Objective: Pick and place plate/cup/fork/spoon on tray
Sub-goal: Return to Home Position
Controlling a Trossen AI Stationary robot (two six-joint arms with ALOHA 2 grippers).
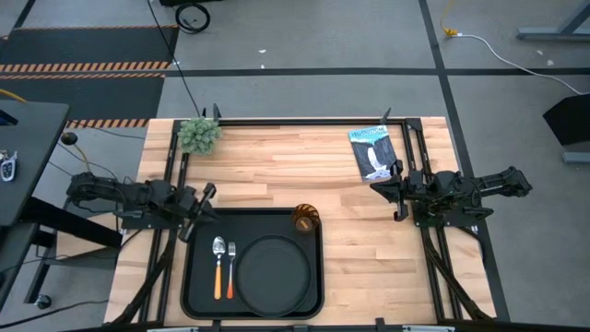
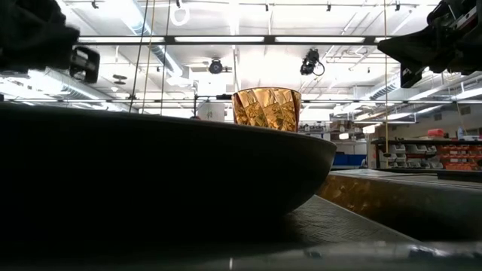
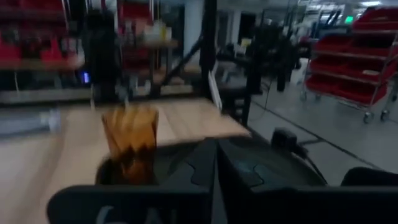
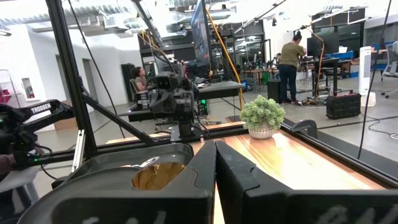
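Observation:
The black rectangular tray (image 1: 192, 277) lies at the table's near middle. On it are the round black plate (image 1: 273, 274) on the right and the orange-handled spoon (image 1: 218, 263) and fork (image 1: 230, 267) side by side on the left. The amber cup (image 1: 305, 219) stands upright in the tray's far right corner; it also shows in the low view (image 2: 265, 107) and the left wrist view (image 3: 130, 146). My left gripper (image 1: 205, 198) is shut and empty at the tray's far left corner. My right gripper (image 1: 397, 198) is shut and empty to the right of the tray.
A small potted plant (image 1: 199, 135) stands at the table's far left. A blue and white packet (image 1: 372, 152) lies at the far right. Black frame rails (image 1: 295, 121) run along the far edge and both sides. Bare wood (image 1: 369, 258) lies right of the tray.

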